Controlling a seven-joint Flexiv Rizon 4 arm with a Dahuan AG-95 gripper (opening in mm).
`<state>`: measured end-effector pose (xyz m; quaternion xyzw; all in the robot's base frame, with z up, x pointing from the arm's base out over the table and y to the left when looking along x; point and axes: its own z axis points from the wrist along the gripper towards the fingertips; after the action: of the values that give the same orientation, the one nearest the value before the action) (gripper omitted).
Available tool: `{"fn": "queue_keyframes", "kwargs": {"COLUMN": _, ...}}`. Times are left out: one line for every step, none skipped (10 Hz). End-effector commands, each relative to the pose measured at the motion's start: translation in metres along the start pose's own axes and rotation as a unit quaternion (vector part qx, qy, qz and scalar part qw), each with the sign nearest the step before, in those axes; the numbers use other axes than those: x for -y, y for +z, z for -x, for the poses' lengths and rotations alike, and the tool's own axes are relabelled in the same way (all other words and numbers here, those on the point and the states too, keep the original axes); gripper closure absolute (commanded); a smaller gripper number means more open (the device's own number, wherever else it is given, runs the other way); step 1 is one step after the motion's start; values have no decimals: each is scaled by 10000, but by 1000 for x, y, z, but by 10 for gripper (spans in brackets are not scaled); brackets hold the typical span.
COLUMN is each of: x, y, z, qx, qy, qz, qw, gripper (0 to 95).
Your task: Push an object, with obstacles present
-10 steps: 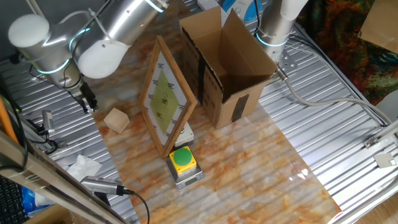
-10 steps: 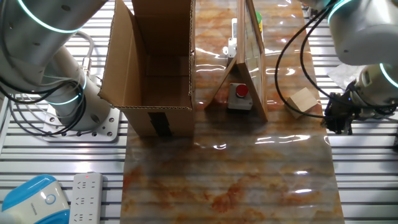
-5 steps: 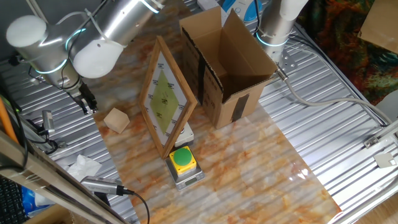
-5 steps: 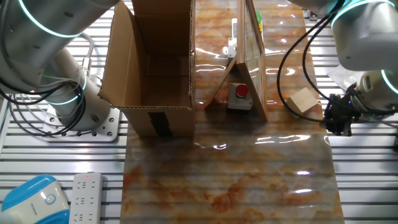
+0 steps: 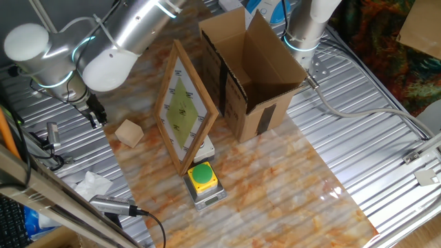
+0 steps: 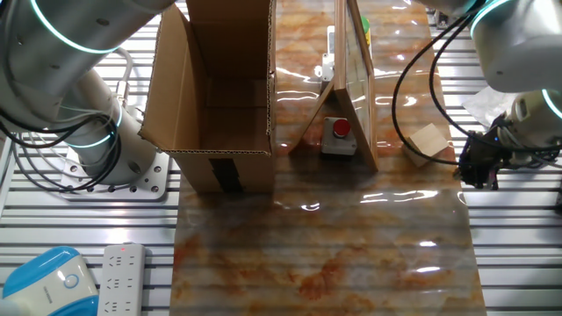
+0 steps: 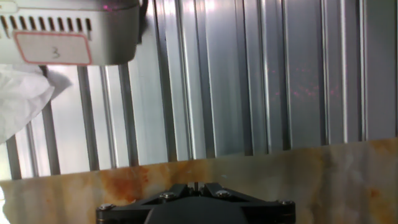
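The small tan wooden cube [image 5: 129, 132] sits on the marbled mat, left of the wooden-framed board [image 5: 183, 109]; it also shows in the other fixed view [image 6: 428, 142]. My gripper [image 5: 96, 115] hangs low at the mat's edge, a short gap from the cube, with nothing in it; it shows in the other fixed view [image 6: 480, 169] and in the hand view [image 7: 198, 186], where the jaws meet, shut. The cardboard box [image 5: 249, 71] stands open beyond the board. The yellow-and-green button [image 5: 202, 178] sits in front of the board.
Ribbed metal table [image 5: 386, 131] surrounds the mat. A crumpled white tissue [image 5: 91, 184] and a cable plug [image 5: 110, 204] lie near the front left. A grey labelled device [image 7: 68, 31] lies ahead in the hand view. A second arm's base [image 6: 114, 149] stands by the box.
The gripper has stayed where it was. The cube has not moved.
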<state>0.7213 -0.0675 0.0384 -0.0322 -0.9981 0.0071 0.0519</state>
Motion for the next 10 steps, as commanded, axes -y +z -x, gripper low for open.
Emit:
{"fn": "queue_keyframes", "kwargs": {"x": 1, "y": 1, "z": 1, "qx": 31, "qy": -44, "qz": 0, "qw": 10000, "gripper": 950}}
{"fn": "queue_keyframes", "kwargs": {"x": 3, "y": 4, "z": 4, "qx": 81, "qy": -108, "qz": 6, "qw": 9999, "gripper": 950}}
{"fn": "queue_keyframes", "kwargs": {"x": 3, "y": 4, "z": 4, "qx": 97, "qy": -143, "qz": 28, "qw": 9998, "gripper": 950}}
{"fn": "queue_keyframes", "kwargs": {"x": 3, "y": 4, "z": 4, "qx": 112, "qy": -222, "qz": 18, "qw": 9997, "gripper": 950}}
{"fn": "queue_keyframes", "kwargs": {"x": 3, "y": 4, "z": 4, "qx": 241, "qy": -333, "qz": 58, "qw": 9991, "gripper": 950}}
{"fn": "queue_keyframes", "kwargs": {"x": 3, "y": 4, "z": 4, "qx": 304, "qy": -414, "qz": 90, "qw": 9986, "gripper": 950}}
{"fn": "queue_keyframes", "kwargs": {"x": 3, "y": 4, "z": 4, "qx": 317, "qy": -467, "qz": 115, "qw": 9983, "gripper": 950}}
{"fn": "queue_keyframes", "kwargs": {"x": 3, "y": 4, "z": 4, "qx": 336, "qy": -539, "qz": 157, "qw": 9979, "gripper": 950}}
{"fn": "queue_keyframes", "kwargs": {"x": 3, "y": 4, "z": 4, "qx": 404, "qy": -567, "qz": 173, "qw": 9974, "gripper": 950}}
{"fn": "queue_keyframes", "kwargs": {"x": 3, "y": 4, "z": 4, "qx": 423, "qy": -572, "qz": 183, "qw": 9973, "gripper": 950}}
